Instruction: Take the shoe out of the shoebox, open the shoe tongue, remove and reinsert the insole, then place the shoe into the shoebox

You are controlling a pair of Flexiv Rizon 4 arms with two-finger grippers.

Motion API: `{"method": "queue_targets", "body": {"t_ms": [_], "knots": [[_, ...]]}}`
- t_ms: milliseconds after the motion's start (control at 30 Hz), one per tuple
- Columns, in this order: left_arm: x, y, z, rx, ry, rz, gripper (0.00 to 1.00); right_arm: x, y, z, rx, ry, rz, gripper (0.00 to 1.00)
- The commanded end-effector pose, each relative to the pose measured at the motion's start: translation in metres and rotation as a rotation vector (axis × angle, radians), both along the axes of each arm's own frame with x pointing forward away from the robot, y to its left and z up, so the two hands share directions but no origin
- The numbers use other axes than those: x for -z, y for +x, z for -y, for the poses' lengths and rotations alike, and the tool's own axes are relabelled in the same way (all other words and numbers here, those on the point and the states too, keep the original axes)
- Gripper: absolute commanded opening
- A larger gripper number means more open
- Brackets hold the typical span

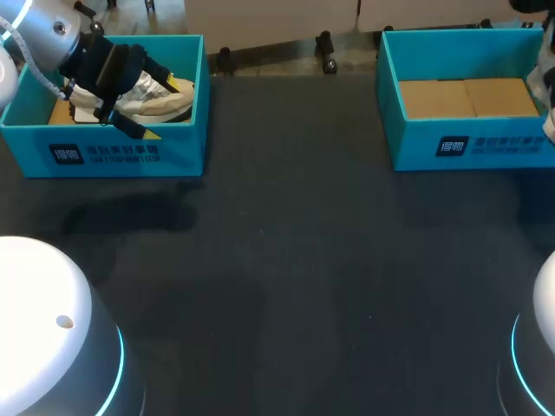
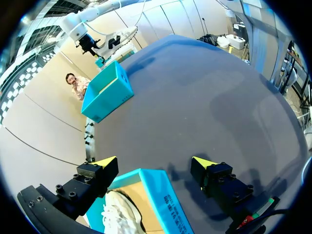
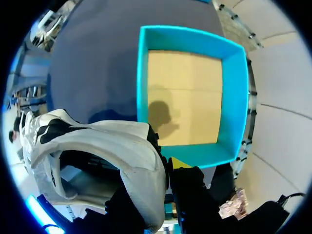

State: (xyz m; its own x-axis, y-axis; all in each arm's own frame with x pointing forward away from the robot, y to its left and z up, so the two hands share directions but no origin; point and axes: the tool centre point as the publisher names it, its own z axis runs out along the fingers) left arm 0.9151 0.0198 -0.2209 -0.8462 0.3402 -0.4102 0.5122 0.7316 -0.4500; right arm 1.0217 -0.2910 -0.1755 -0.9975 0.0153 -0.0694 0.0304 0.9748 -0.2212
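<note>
A white shoe (image 1: pixel 160 100) lies in the left blue shoebox (image 1: pixel 173 147). My left gripper (image 1: pixel 165 108) hangs open over it. In the left wrist view one finger is above the shoe (image 2: pixel 119 217), the other is outside the box wall (image 2: pixel 163 200), and neither touches anything. The right blue shoebox (image 1: pixel 416 139) holds only its cardboard floor. A second white shoe (image 3: pixel 112 141) hangs above that box (image 3: pixel 144 87), with my right gripper (image 3: pixel 163 170) shut on its upper edge. Only a sliver of the right arm (image 1: pixel 548 87) shows in the head view.
The dark table (image 1: pixel 303 277) stretches between and in front of the two boxes. From the left wrist, the right box (image 2: pixel 105 97) sits far ahead across the table, and my right arm holds the second shoe (image 2: pixel 117 40) above it.
</note>
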Motion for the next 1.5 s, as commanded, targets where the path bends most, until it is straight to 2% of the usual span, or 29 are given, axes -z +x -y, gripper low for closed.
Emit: {"method": "queue_targets", "body": {"t_ms": [33,233,367,667,833,1033,1200,1300,1500], "knots": [[-0.001,0.0,0.0,0.0,0.004,-0.002,1.0,0.001,0.007,0.012,0.099,0.021,0.009,0.0],[-0.001,0.0,0.0,0.0,0.004,-0.002,1.0,-0.001,0.01,0.016,0.304,0.022,0.052,0.0],[-0.001,0.0,0.0,0.0,0.004,-0.002,1.0,-0.001,0.009,0.018,0.43,0.022,0.05,0.0],[-0.001,0.0,0.0,0.0,0.004,-0.002,1.0,0.004,-0.008,0.023,0.698,0.039,0.093,0.0],[-0.001,0.0,0.0,0.0,0.004,-0.002,1.0,0.005,-0.018,0.026,0.908,0.047,0.14,0.0],[-0.001,0.0,0.0,0.0,0.004,-0.002,1.0,0.004,-0.023,0.027,1.03,0.021,0.142,0.0],[-0.001,0.0,0.0,0.0,0.004,-0.002,1.0,0.004,-0.036,0.028,1.202,0.008,0.135,0.0],[-0.001,0.0,0.0,0.0,0.004,-0.002,1.0,0.0,-0.039,0.026,1.286,0.011,0.158,0.0],[-0.001,0.0,0.0,0.0,0.004,-0.002,1.0,-0.004,-0.036,0.027,1.322,0.024,0.195,0.0]]}}
